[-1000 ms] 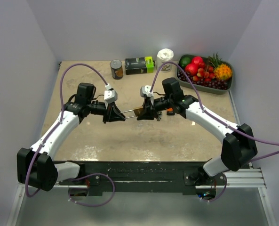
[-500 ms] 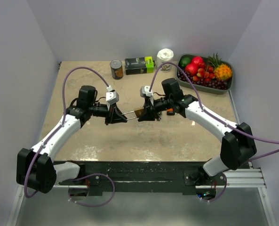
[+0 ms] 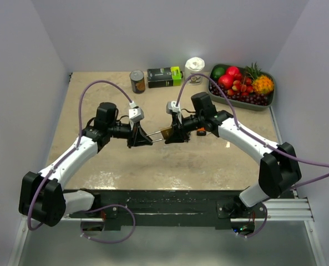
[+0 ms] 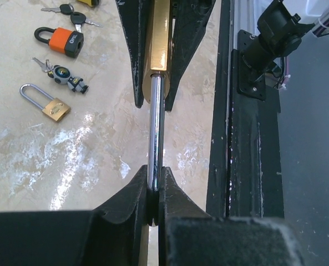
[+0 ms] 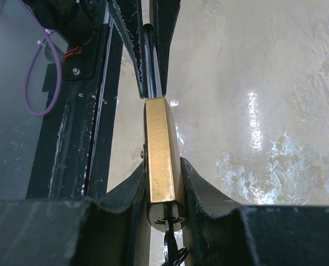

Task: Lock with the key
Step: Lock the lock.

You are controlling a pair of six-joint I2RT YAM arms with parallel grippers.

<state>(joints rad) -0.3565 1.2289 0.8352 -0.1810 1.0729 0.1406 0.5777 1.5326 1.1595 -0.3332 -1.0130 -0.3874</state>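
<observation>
A brass padlock (image 3: 165, 133) hangs in the air between my two grippers at mid-table. My right gripper (image 3: 171, 133) is shut on its brass body (image 5: 161, 147). A dark key (image 5: 172, 248) sticks out of the keyhole at the body's near end. My left gripper (image 3: 142, 136) is shut on the silver shackle (image 4: 156, 130), which runs straight into the brass body (image 4: 158, 47). In the left wrist view my fingertips (image 4: 137, 191) pinch the shackle's bend. The two grippers face each other, close together.
An orange padlock (image 4: 64, 40), a small brass padlock (image 4: 49, 104) and loose keys (image 4: 64, 77) lie on the table behind the right gripper. A can (image 3: 137, 81), a green-black box (image 3: 165, 76), a white cup (image 3: 195, 67) and a fruit tray (image 3: 268, 102) stand along the back.
My left gripper has moved right toward the right gripper. The gap between them is narrower and less shackle shows. The right arm has barely moved.
</observation>
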